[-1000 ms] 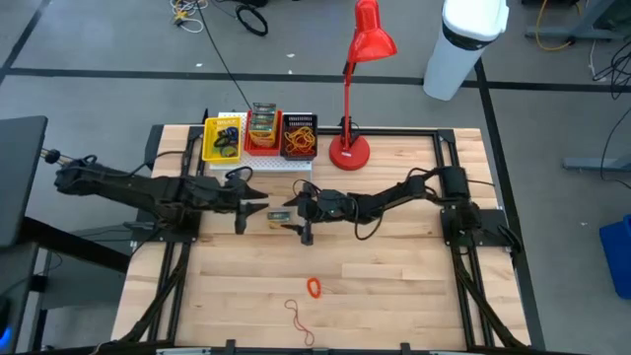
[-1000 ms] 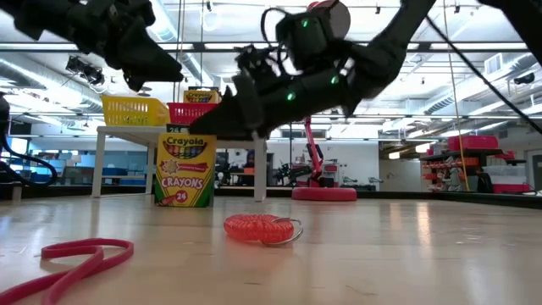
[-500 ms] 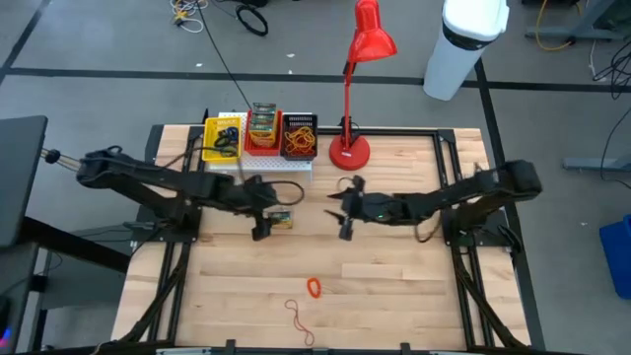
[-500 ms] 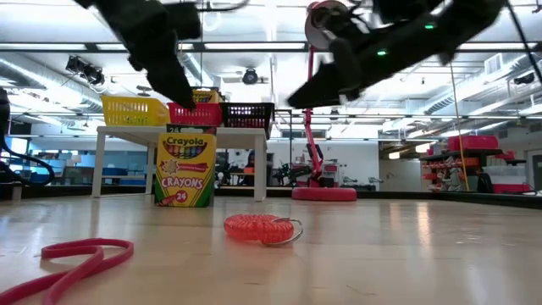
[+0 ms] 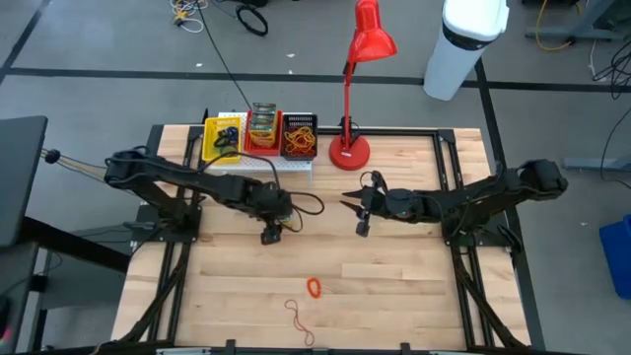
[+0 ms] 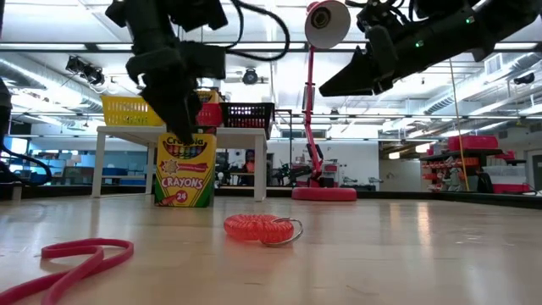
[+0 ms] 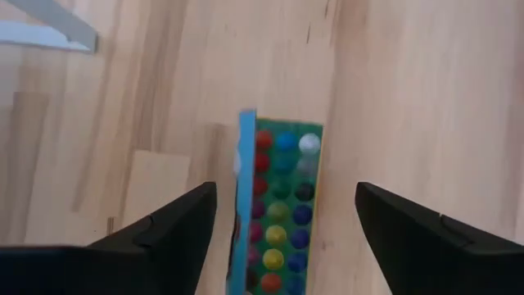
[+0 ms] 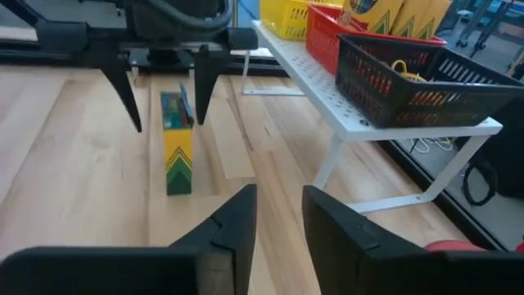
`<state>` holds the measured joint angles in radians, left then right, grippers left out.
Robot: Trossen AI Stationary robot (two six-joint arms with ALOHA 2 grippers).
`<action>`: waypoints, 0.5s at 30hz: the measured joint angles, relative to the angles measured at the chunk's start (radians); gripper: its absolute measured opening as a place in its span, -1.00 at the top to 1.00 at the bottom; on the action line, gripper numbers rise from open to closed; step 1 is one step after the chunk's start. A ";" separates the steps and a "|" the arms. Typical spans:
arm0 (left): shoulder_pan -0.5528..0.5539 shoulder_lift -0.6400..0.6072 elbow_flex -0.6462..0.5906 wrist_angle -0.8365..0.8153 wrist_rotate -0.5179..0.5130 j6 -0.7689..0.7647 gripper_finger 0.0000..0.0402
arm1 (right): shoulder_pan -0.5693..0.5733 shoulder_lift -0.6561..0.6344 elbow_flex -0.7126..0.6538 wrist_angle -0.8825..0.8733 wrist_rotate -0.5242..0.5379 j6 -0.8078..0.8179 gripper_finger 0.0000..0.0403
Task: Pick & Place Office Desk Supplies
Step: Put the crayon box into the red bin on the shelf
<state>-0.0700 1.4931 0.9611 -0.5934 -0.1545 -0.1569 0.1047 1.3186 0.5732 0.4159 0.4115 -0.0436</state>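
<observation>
Left gripper [image 8: 164, 86] straddles your crayon box [image 6: 184, 169], jaws spread, not touching.
Right gripper [image 5: 361, 207], at 3 o'clock: jaws nearly closed, empty; cardboard box upright.

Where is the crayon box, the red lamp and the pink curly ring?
crayon box [image 6: 183, 170], low view, its front face.
red lamp [image 5: 348, 151], high view, its round base.
pink curly ring [image 6: 257, 227], low view, its coil.

Robotics lab or workshop: open hall with ceiling strip lights [image 6: 254, 52], red shelving [image 6: 470, 165] behind, taped concrete floor [image 5: 99, 59], loose cables [image 5: 246, 15], wooden test table [image 5: 394, 286].
</observation>
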 joint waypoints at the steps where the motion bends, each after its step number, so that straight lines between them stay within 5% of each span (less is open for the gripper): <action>1: 0.000 0.006 0.000 -0.006 -0.001 -0.003 -0.45 | 0.000 0.000 0.000 -0.003 0.000 -0.006 0.47; 15: 0.000 0.019 0.000 -0.010 -0.027 -0.010 0.42 | 0.000 0.001 0.000 0.001 0.000 -0.014 0.46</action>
<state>-0.0704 1.5126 0.9611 -0.6032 -0.1814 -0.1669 0.1047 1.3193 0.5732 0.4164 0.4114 -0.0574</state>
